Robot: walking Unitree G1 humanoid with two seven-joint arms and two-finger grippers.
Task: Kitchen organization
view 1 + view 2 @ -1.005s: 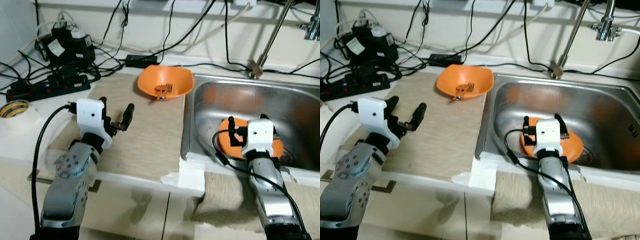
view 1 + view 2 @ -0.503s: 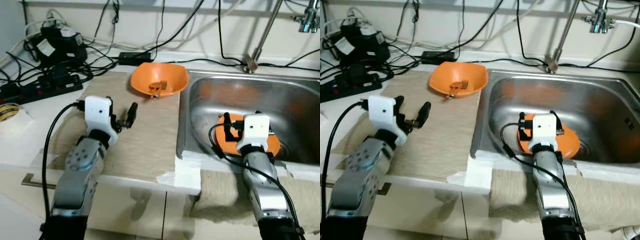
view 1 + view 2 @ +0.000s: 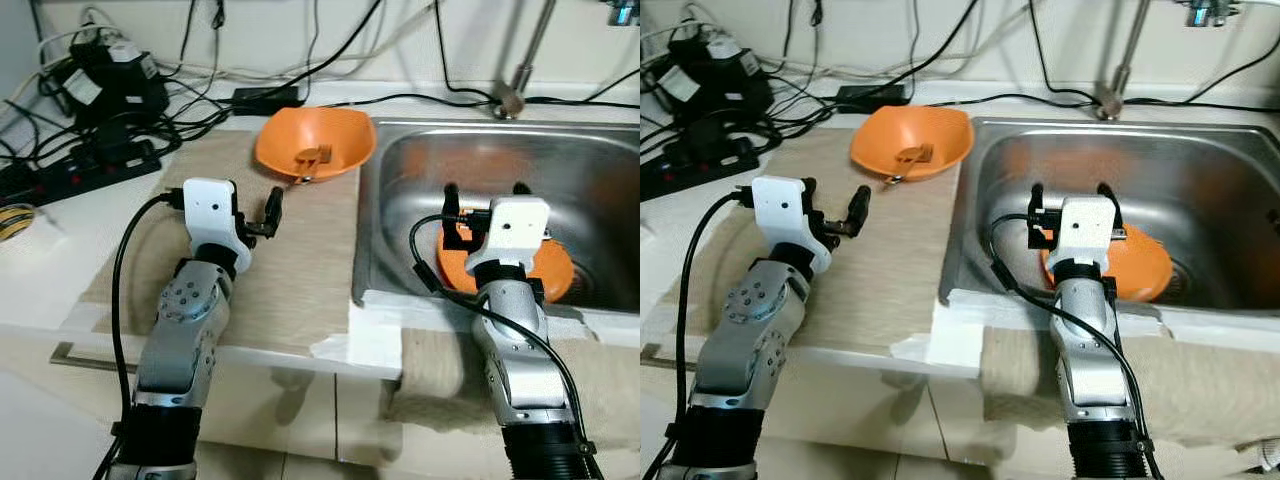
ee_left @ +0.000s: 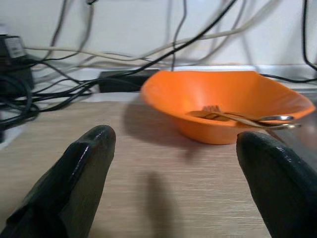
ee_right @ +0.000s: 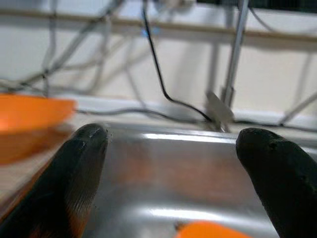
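Orange bowl [image 3: 315,145] on the surface at the sink's back left corner, fork [image 4: 233,117] lying inside, handle sticking over the rim. Second orange dish [image 3: 555,272] down in the sink [image 3: 600,180] basin, near the drain, mostly behind the right arm.

Left gripper [image 3: 255,215] over the beige mat [image 3: 300,260], aimed at the bowl, well short of it; fingers [image 4: 74,183] spread wide, nothing held. Right gripper [image 3: 480,195] above the sink, well above the dish, fingers [image 5: 77,173] wide apart too, empty.

Step in hand, as a guess: approach phase, nothing grasped yet; probably reaching for the bowl with the left or the sink dish with the right. Can't tell which is the target.

Next move likely needs: left forward to the bowl's near rim, one finger in, one out, watching the fork's overhanging handle. Or right down onto the dish edge, awkward since it lies low and flat against the basin floor.

Hard to make out: dish shape (plate or shallow bowl) hidden by the right wrist; drain mostly covered. Faucet [image 3: 525,60] cut off at the top. Cable tangle and power strip [image 3: 80,165] at back left, roll of tape [image 3: 15,220] cut by the edge. Right wrist view blurry.
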